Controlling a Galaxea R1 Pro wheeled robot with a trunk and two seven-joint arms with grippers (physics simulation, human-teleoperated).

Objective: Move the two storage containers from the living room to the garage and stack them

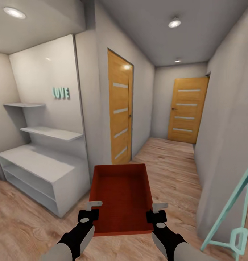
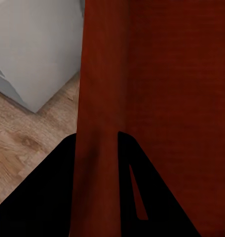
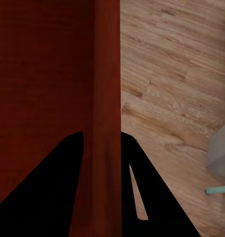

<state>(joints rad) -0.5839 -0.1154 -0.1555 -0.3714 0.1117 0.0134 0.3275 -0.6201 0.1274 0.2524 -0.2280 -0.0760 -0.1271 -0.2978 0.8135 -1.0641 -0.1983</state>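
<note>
The robot faces a hallway with a wood-plank floor [image 1: 174, 163], carrying 1 orange-red bin [image 1: 122, 197] in front of it, held off the floor between both arms. The bin is open-topped and nothing lies in it. The left gripper [image 1: 90, 212] is closed on the bin's left wall; in the left wrist view its 2 dark fingers [image 2: 48, 197] sit on either side of that wall [image 2: 97, 148]. The right gripper [image 1: 157, 214] clamps the right wall the same way (the right wrist view shows the wall [image 3: 107, 123] running between its fingers [image 3: 43, 192]).

To the left stands a white low cabinet [image 1: 40, 170] with an open shelf, 2 white wall shelves [image 1: 51, 132] above it, and pale green "LOVE" letters [image 1: 61, 92] on the wall. A wooden door [image 1: 120, 108] is set in the left wall just past the cabinet, and a 2nd wooden door [image 1: 187, 110] closes the far end of the hall. A pale green frame [image 1: 232, 217] leans at the right edge. Recessed ceiling lights [image 1: 174, 23] are lit.
</note>
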